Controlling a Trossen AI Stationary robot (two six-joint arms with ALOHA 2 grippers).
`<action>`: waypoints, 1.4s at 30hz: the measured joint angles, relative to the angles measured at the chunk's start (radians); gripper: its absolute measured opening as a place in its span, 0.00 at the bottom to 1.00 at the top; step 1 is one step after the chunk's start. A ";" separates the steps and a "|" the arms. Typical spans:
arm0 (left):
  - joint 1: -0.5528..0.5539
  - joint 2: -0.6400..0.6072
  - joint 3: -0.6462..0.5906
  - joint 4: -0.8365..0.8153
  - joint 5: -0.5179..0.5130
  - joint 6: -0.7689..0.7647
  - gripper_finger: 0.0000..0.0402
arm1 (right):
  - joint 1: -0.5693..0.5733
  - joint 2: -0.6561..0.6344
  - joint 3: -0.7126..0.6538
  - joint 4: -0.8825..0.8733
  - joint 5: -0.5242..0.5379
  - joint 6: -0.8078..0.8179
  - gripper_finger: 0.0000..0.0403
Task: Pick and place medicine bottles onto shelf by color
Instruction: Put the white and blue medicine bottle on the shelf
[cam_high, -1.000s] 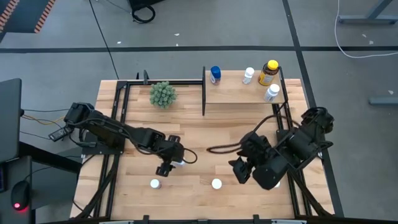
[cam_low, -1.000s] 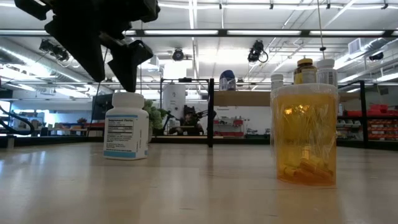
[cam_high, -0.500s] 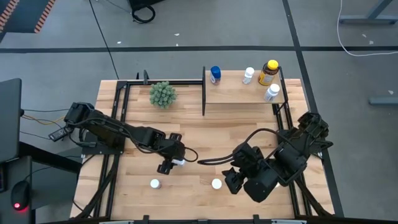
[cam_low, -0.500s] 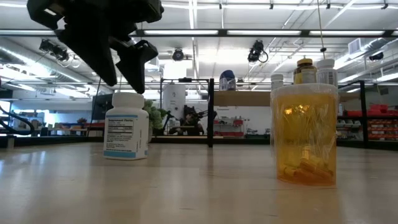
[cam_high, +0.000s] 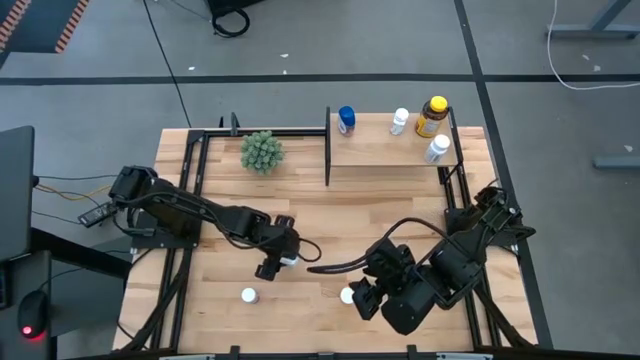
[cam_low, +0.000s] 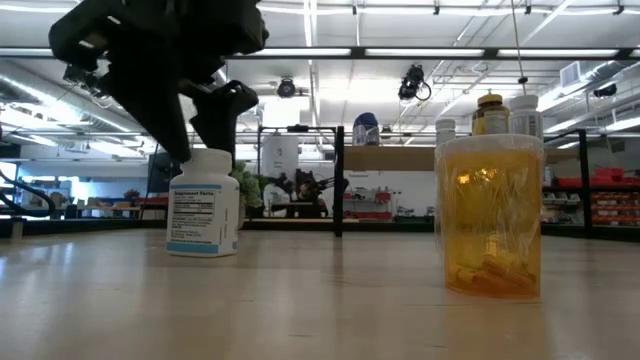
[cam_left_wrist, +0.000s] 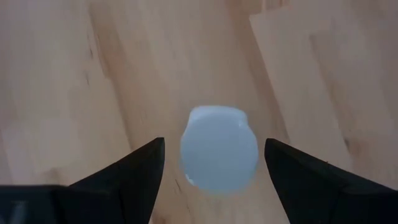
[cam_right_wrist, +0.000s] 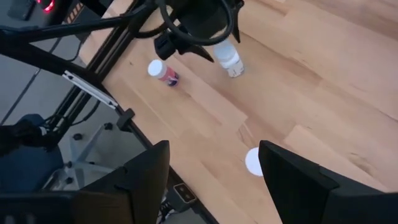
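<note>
Left gripper (cam_high: 272, 262) hanging with fingers spread over a white-capped bottle (cam_left_wrist: 219, 149), right gripper (cam_high: 357, 299) gaping beside another white cap (cam_high: 346, 295), low view showing an amber bottle (cam_low: 490, 215), four bottles sitting on the shelf (cam_high: 380, 150).

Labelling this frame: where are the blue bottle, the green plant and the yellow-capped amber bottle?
blue bottle (cam_high: 346, 120), high view, its cap
green plant (cam_high: 261, 151), high view, its spiky crown
yellow-capped amber bottle (cam_high: 435, 105), high view, its cap
</note>
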 joint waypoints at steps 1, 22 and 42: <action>0.000 0.008 0.000 0.008 0.000 0.001 0.71 | 0.000 0.000 0.000 0.003 -0.004 0.001 0.63; 0.001 0.045 0.000 0.051 -0.003 -0.037 0.52 | 0.000 0.000 0.000 0.018 -0.008 -0.006 0.63; 0.115 0.045 0.315 -0.115 0.033 0.023 0.45 | 0.000 -0.001 0.000 0.017 -0.013 -0.045 0.63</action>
